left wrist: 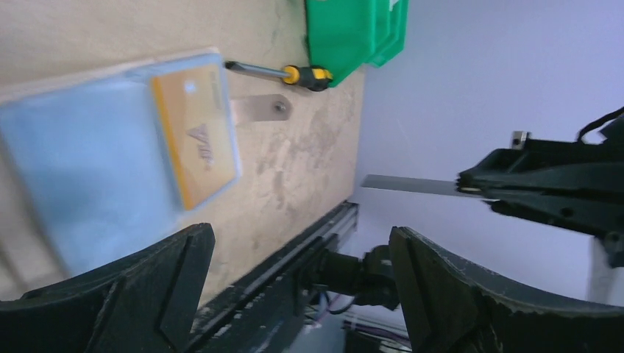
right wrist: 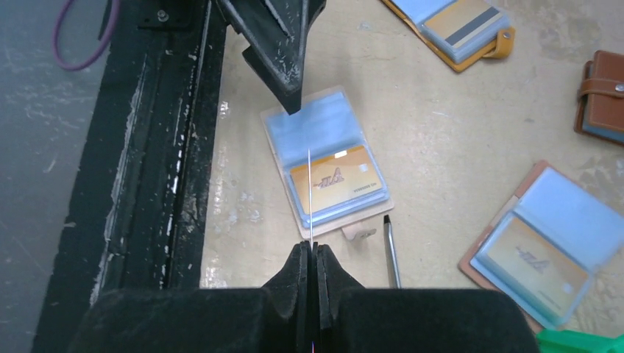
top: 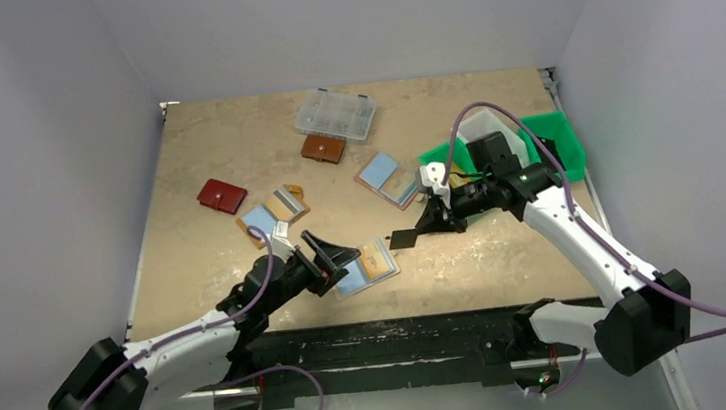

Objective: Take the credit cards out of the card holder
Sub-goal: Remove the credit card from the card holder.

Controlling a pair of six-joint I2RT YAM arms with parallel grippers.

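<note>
The card holder [top: 364, 274] lies open on the table near the front edge: a beige cover with a snap tab and pale blue sleeves [right wrist: 316, 132]. A gold credit card [right wrist: 337, 184] sits in one sleeve [left wrist: 195, 140]. My left gripper [top: 336, 253] hovers at the holder's left edge, open, with nothing between its fingers [left wrist: 184, 272]. My right gripper [top: 433, 220] is raised to the right of the holder and shut on a dark credit card [top: 404, 238]. That card appears edge-on in the right wrist view [right wrist: 310, 191] and as a thin grey strip [left wrist: 412, 185] in the left wrist view.
Two other open card wallets [top: 274, 210] [top: 389, 179] lie mid-table. A red wallet [top: 221, 195], a brown wallet [top: 322, 149] and a clear plastic box [top: 335, 115] sit farther back. A green bin [top: 558, 136] stands at the right. A screwdriver [left wrist: 283, 71] lies beside the holder.
</note>
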